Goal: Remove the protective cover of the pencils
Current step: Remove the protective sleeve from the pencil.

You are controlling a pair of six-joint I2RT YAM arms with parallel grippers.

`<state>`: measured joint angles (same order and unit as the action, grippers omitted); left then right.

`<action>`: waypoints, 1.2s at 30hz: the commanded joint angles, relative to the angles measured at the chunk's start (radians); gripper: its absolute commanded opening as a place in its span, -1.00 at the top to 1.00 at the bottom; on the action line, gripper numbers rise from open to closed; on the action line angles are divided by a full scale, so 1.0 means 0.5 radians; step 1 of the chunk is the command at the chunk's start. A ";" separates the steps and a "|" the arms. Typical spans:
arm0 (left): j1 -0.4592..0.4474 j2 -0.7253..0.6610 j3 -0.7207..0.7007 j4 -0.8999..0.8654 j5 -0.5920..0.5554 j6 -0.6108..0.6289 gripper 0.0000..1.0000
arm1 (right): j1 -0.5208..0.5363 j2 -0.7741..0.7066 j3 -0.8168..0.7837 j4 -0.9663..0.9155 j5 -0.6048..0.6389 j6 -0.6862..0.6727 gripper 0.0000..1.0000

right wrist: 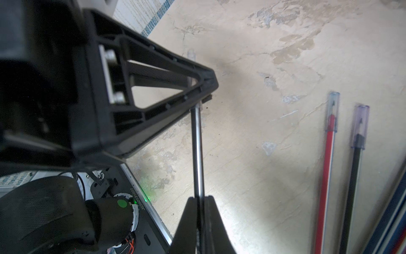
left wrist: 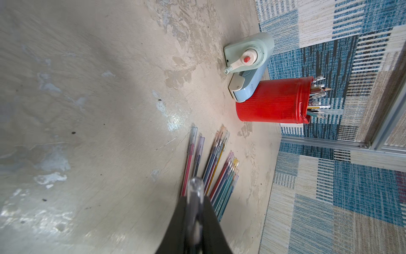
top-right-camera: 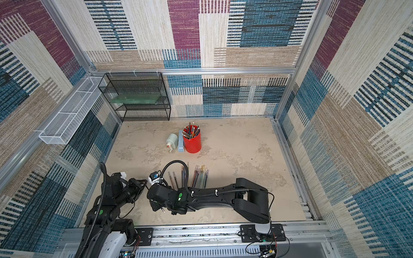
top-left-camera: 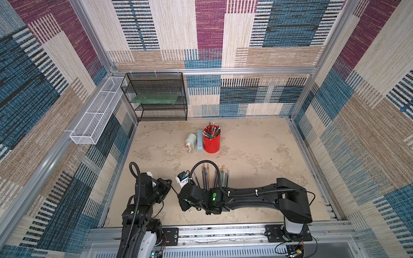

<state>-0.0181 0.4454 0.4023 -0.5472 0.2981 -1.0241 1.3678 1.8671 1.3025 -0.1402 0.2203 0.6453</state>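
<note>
Near the table's (top-left-camera: 245, 156) front left corner, the right gripper (right wrist: 198, 203) clamps a dark pencil (right wrist: 197, 149) while the left gripper (left wrist: 194, 204) pinches its clear cap (left wrist: 195, 187); a skewed pull could slip the thin shaft loose

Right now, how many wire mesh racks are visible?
2. A black mesh shelf stands against the back wall, far left; a white mesh basket hangs on the left wall. None seems hidden.

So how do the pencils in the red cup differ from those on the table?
The cup pencils stand on end in the red cup; the table pencils lie flat, fanned out. The table pencils wear clear caps; the cup pencils show bare ends. Both are thin.
</note>
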 commanded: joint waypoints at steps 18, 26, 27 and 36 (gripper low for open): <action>-0.002 0.080 0.061 0.091 -0.016 0.123 0.94 | -0.005 0.162 0.251 -0.113 0.041 -0.041 0.50; 0.001 0.083 0.015 0.210 -0.077 0.198 0.97 | -0.002 0.174 0.233 -0.097 0.027 -0.026 0.95; 0.000 0.085 0.012 0.218 -0.088 0.204 0.97 | -0.002 0.174 0.229 -0.095 0.027 -0.023 0.97; 0.002 0.172 -0.071 0.375 -0.158 0.228 1.00 | 0.001 0.144 0.125 -0.001 0.004 0.010 1.00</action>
<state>-0.0151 0.5190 0.3717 -0.4377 0.2481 -0.9432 1.3674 1.9499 1.3750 -0.1764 0.2302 0.6392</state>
